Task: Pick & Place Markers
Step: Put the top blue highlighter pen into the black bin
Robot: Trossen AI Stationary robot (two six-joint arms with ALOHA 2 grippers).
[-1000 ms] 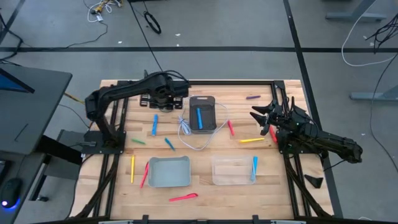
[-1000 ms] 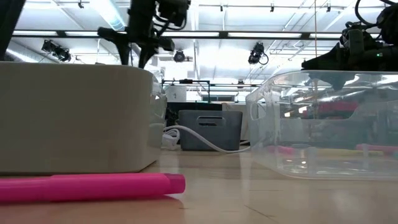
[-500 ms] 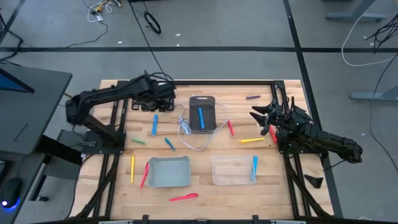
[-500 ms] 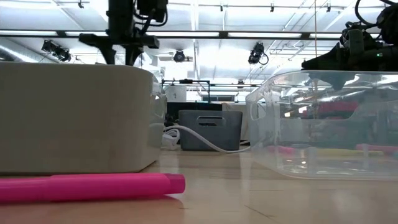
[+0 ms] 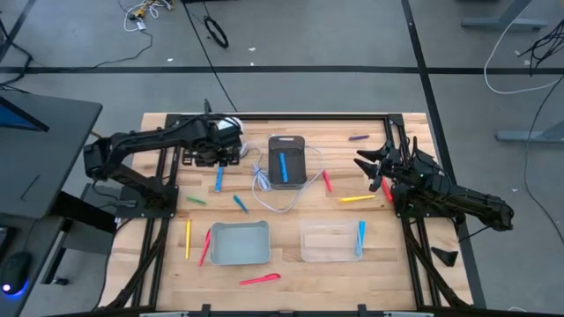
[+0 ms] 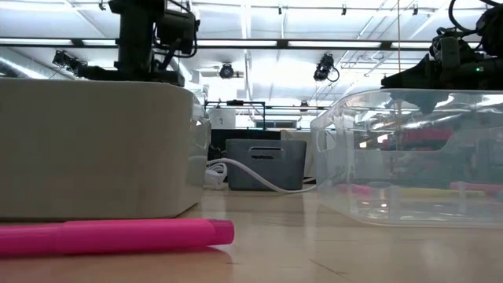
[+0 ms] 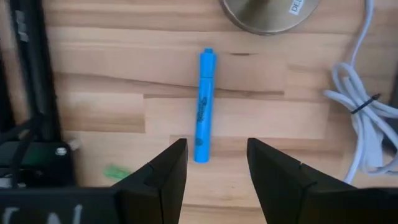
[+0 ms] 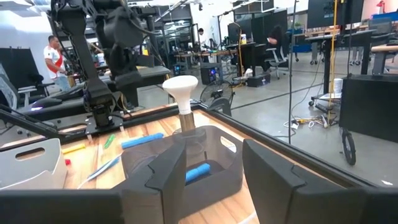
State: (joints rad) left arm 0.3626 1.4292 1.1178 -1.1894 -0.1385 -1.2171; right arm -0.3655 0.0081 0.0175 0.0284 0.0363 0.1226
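1. Left gripper [image 7: 211, 165]: fingers apart, empty, poised above a blue marker [image 7: 204, 106] that lies flat on the wooden table [image 5: 291, 264], near the white coiled cable [image 7: 357, 109].
2. Right gripper [image 5: 370, 167]: fingers apart, empty, at the table's right side near a yellow marker [image 5: 357, 198].
3. Dark grey bin [image 5: 286, 160]: holds one blue marker.
4. Clear bin [image 5: 328, 242]: holds one blue marker.
5. Light grey bin [image 5: 240, 243]: red and yellow markers lie beside it.
6. Pink marker [image 5: 260, 280]: on the table's near edge.

Wooden table [image 5: 291, 264]: grey bin [image 5: 287, 161], grey tray [image 5: 240, 243], clear tray [image 5: 330, 242], white cable [image 5: 264, 185], scattered markers [image 5: 218, 176].
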